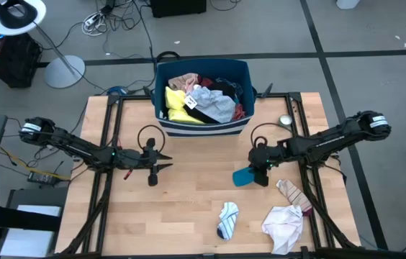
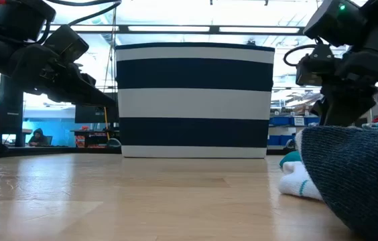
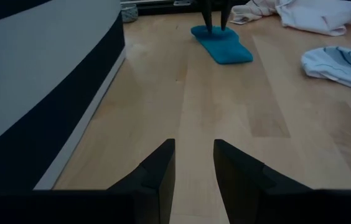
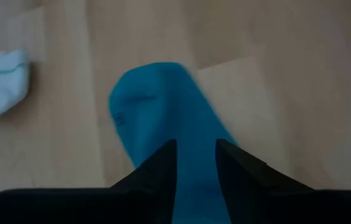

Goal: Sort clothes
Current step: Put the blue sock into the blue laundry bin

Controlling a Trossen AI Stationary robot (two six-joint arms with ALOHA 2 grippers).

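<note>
On the near edge of the table (image 1: pixel 188 230) lie a pink cloth (image 1: pixel 283 224) and a white sock (image 1: pixel 227 218). Farther in, the right gripper (image 4: pixel 195 163) hangs over the teal sock (image 4: pixel 157 106), fingers a little apart and not pinching it yet. I think it must go down and close. The left gripper (image 3: pixel 193 167) waits, open and empty. Behind both, the bin (image 1: pixel 203 126) holds more clothes (image 1: pixel 201 101).

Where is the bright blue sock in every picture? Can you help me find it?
High view: the flat teal fabric sock lies right of centre, under the right gripper.
Low view: only a teal sliver at the right.
Left wrist view: far across the table.
Right wrist view: centre.
Shared landmark: the white sock close by.
</note>
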